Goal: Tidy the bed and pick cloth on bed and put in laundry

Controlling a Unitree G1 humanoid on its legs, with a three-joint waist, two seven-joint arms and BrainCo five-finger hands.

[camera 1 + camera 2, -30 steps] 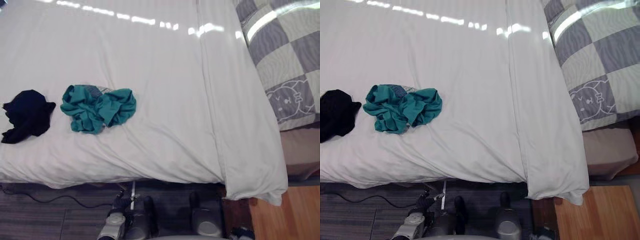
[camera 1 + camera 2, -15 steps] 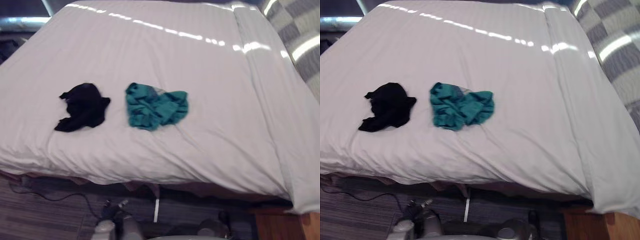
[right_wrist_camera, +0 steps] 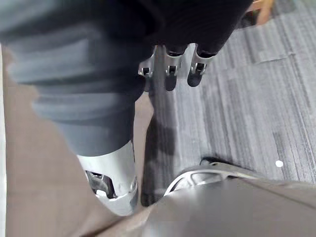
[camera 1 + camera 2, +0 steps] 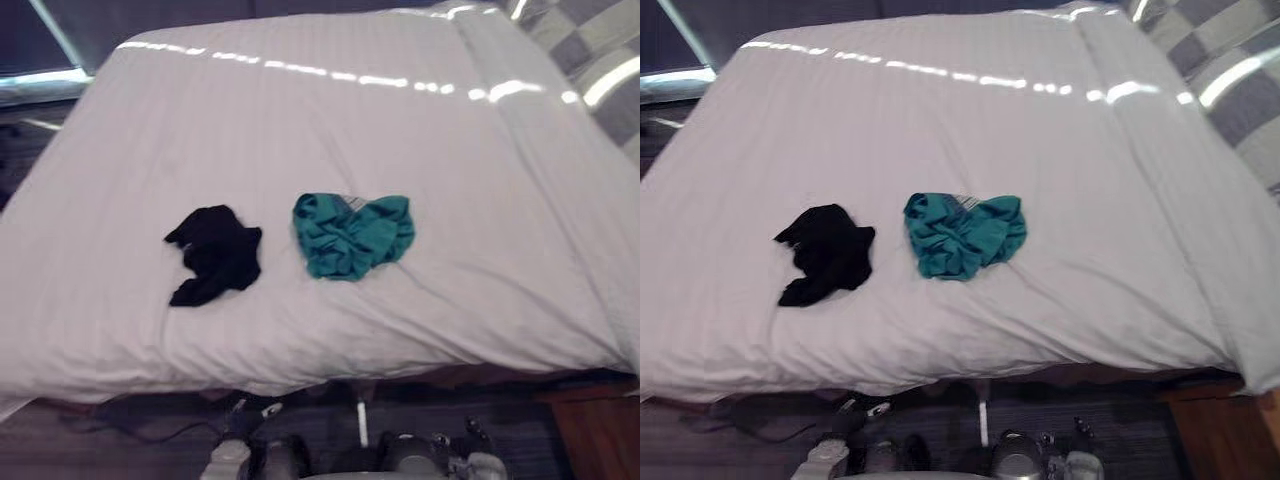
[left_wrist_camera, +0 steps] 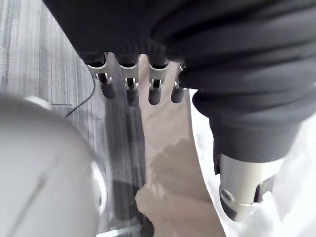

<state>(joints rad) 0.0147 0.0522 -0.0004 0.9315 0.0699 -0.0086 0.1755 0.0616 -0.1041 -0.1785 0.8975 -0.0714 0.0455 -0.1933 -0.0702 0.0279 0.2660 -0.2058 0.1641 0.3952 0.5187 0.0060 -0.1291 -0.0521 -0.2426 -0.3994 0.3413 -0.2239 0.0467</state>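
Note:
Two loose cloths lie side by side on the white bed (image 4: 300,120), near its front edge. The crumpled black cloth (image 4: 215,255) is on the left and the bunched teal cloth (image 4: 352,233) is just to its right, with a small gap between them. Both my hands hang low in front of the bed, well short of the cloths. My left hand (image 5: 129,91) has relaxed fingers over the grey floor and the bed's side, holding nothing. My right hand (image 3: 170,74) is the same, with its fingers loose and empty.
A grey and white checked quilt (image 4: 595,60) lies at the bed's far right. Grey striped carpet (image 4: 100,450) runs along the bed's front edge, and a wooden nightstand (image 4: 600,435) shows at the lower right. A pale rail (image 4: 45,80) stands past the bed's far left corner.
The whole picture has shifted, so the camera turned left: both cloths now sit nearer the middle and the checked quilt is almost out of view. The cloths themselves have not moved.

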